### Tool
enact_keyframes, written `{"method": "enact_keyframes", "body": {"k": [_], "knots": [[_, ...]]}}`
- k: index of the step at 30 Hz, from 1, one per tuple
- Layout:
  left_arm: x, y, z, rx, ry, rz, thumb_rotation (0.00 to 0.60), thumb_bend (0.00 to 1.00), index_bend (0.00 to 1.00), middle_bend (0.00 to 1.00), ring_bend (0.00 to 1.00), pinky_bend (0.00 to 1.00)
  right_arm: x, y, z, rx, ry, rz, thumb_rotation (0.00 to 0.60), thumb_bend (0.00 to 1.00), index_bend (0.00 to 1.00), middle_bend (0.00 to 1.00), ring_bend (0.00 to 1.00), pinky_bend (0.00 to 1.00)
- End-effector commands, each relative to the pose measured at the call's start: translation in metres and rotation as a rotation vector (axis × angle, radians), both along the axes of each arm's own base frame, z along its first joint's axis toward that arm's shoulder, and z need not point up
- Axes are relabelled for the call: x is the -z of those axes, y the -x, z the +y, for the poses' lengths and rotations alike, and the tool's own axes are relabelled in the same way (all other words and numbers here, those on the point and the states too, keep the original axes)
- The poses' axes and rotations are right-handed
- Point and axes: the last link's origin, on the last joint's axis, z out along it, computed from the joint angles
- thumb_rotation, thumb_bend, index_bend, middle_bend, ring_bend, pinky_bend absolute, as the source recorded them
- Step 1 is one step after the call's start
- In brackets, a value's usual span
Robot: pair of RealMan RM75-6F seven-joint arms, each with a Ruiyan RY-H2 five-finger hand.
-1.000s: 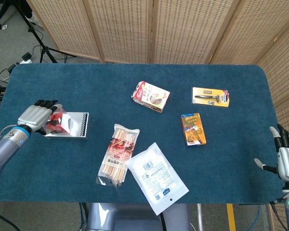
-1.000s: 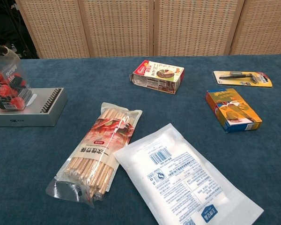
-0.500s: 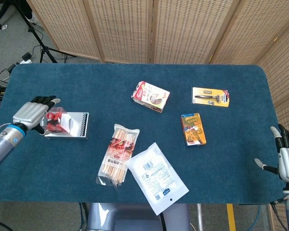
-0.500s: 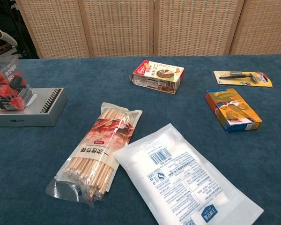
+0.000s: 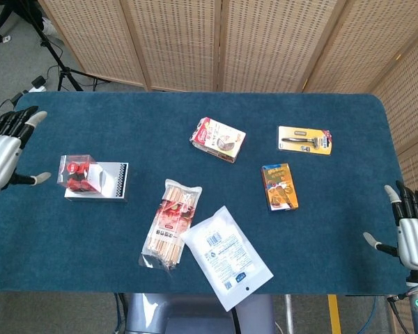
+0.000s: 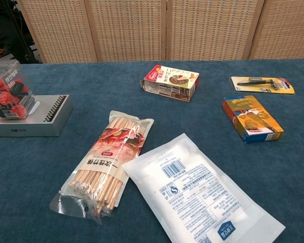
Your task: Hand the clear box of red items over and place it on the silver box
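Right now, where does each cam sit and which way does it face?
Head view: high over the near edge, looking steeply down at the whole table; left hand at the left edge and right hand at the lower right, both open and holding nothing.
Chest view: low at the near edge, looking across toward the screens; no part of the robot shows.
Shared: clear box on the silver box, chopsticks, white pouch.

white pouch [image 6: 202, 197] barcode, print too small to read
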Motion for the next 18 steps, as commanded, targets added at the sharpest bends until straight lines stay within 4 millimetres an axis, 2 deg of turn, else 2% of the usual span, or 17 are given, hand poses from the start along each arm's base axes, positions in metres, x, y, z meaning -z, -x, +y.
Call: {"method": "enact_keyframes", "body": {"k": [1, 6, 10, 15, 18], "knots": [[0.035, 0.024, -0.064, -0.009, -0.113, -0.04, 0.6, 0.0, 0.0, 0.0, 0.0, 0.0, 0.001, -0.001, 0.003, 0.002, -0.001, 0.008, 0.6, 0.16, 0.0, 0.0, 0.0, 0.0], [0.062, 0.048, -0.095, -0.071, -0.118, -0.203, 0.6, 0.0, 0.0, 0.0, 0.0, 0.0, 0.004, -0.001, 0.006, 0.012, -0.019, 0.018, 0.6, 0.16, 0.0, 0.0, 0.0, 0.0], [0.073, 0.073, -0.108, -0.113, -0.164, -0.124, 0.6, 0.0, 0.0, 0.0, 0.0, 0.0, 0.007, -0.003, 0.009, 0.008, -0.03, 0.042, 0.6, 0.16, 0.0, 0.0, 0.0, 0.0], [0.085, 0.096, -0.114, -0.15, -0.222, -0.059, 0.6, 0.0, 0.0, 0.0, 0.0, 0.0, 0.012, -0.002, 0.011, 0.017, -0.055, 0.063, 0.6, 0.16, 0.0, 0.0, 0.0, 0.0], [0.082, 0.099, -0.114, -0.154, -0.252, -0.069, 0.6, 0.0, 0.0, 0.0, 0.0, 0.0, 0.015, -0.003, 0.011, 0.018, -0.063, 0.062, 0.6, 0.16, 0.0, 0.0, 0.0, 0.0]]}}
